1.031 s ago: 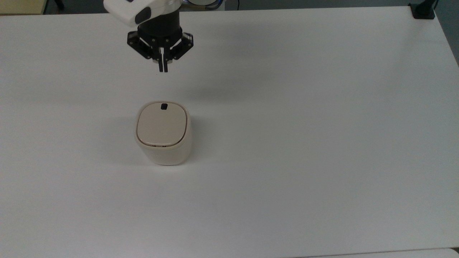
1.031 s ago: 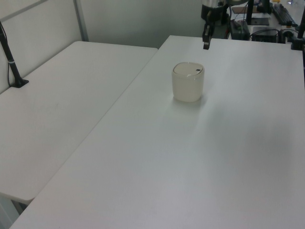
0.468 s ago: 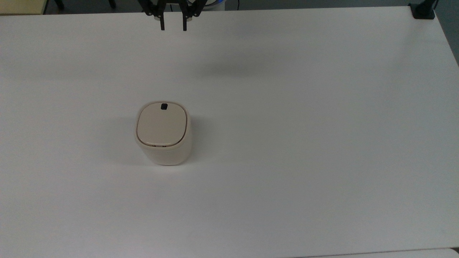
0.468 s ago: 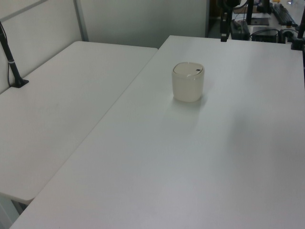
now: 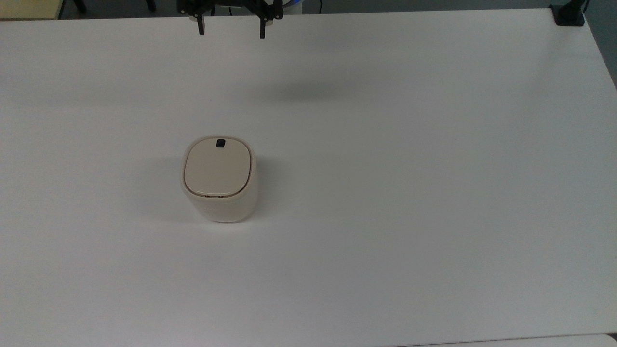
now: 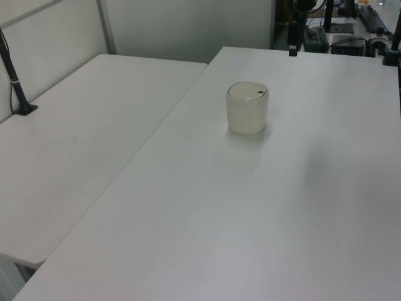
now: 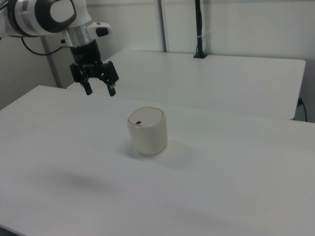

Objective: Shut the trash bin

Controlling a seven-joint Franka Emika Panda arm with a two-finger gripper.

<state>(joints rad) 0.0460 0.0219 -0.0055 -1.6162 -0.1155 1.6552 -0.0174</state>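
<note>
The trash bin (image 5: 219, 180) is a small cream-beige tub standing on the white table (image 5: 385, 144), left of centre in the top view. Its flat lid (image 5: 218, 167) lies down flush on the body, with a small black button (image 5: 221, 143) near the far edge. The bin (image 6: 247, 108) also stands mid-table in the left view, and the bin (image 7: 147, 131) is at the centre of the right view. My gripper (image 5: 231, 29) hangs open at the top view's upper edge, well beyond the bin and above the table. The gripper (image 7: 100, 88) is up and left of the bin in the right view, holding nothing.
A second white table (image 6: 81, 138) adjoins on the left view's left, with a black post (image 6: 15, 81) clamped at its edge. A black clamp (image 5: 569, 14) sits at the top view's upper right corner. Equipment and cables (image 6: 351, 25) stand behind the far edge.
My gripper rose and pulled back from above the bin's far side to the table's far edge, and its fingers went from shut to wide open. The bin has not moved.
</note>
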